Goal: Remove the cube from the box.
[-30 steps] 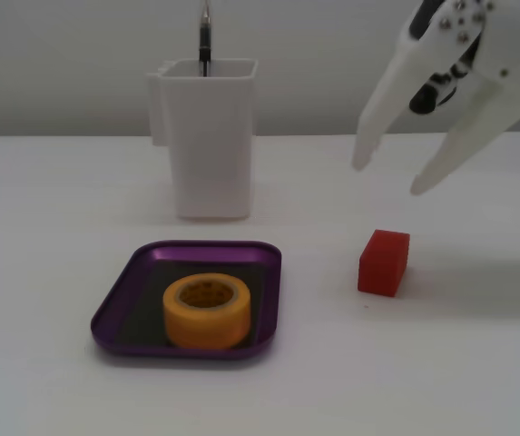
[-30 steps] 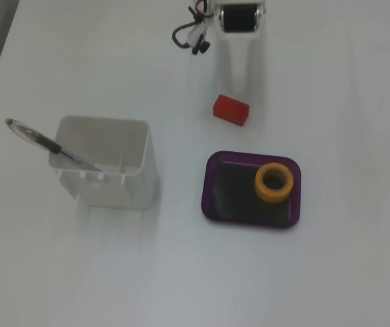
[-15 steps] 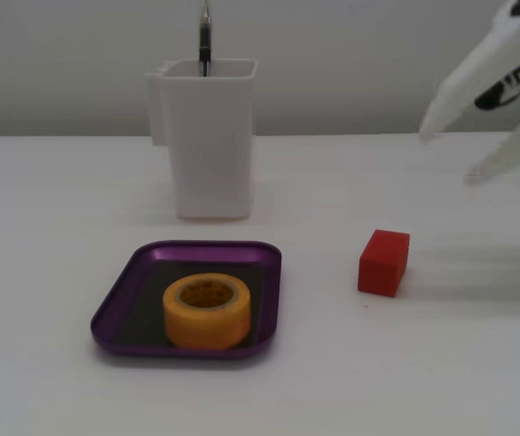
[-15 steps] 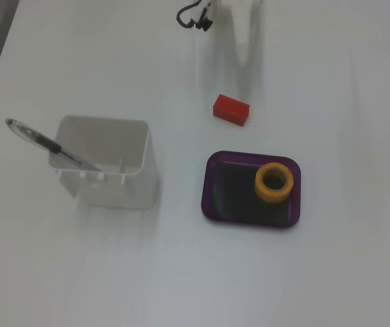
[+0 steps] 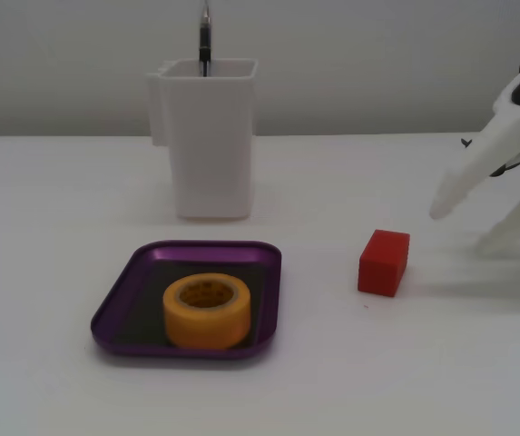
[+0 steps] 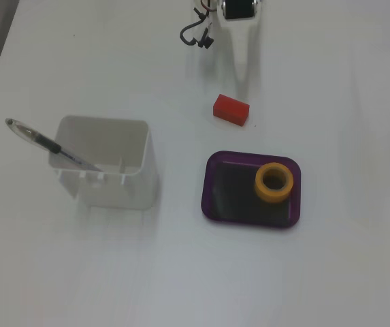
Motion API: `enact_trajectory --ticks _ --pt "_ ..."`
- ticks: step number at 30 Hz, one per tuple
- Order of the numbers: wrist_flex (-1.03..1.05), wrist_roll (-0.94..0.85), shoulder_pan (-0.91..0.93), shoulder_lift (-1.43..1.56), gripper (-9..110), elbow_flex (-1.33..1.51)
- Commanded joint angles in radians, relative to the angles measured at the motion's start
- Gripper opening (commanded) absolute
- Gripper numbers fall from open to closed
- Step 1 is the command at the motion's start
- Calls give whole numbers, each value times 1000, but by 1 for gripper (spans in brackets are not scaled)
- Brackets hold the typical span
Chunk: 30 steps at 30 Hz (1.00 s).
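The red cube (image 5: 384,263) (image 6: 231,110) rests on the white table, outside the box and apart from it. The box (image 5: 114,307) (image 6: 207,194) is a shallow purple tray; a yellow tape roll (image 5: 207,311) (image 6: 274,182) lies on its dark floor. In the low fixed view my white gripper (image 5: 462,229) hangs open and empty to the right of the cube, fingertips just above the table. Seen from the high fixed view, the gripper (image 6: 244,76) points down at the table just beyond the cube, touching nothing.
A tall white container (image 5: 210,136) (image 6: 106,167) holding a pen (image 5: 204,41) (image 6: 45,144) stands behind the box in the low fixed view. Black cables (image 6: 196,34) hang by the arm at the top of the high fixed view.
The open gripper has dropped lower toward the table, just beyond the cube. Cube, box and tape roll have not moved.
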Motion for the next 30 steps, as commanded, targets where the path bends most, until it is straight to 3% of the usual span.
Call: enact_trajectory --ticks 1,4,30 --pt "2 5 -5 97 10 12" --pt "2 5 -5 97 -2 12" --pt "-12 5 -5 97 1 17"
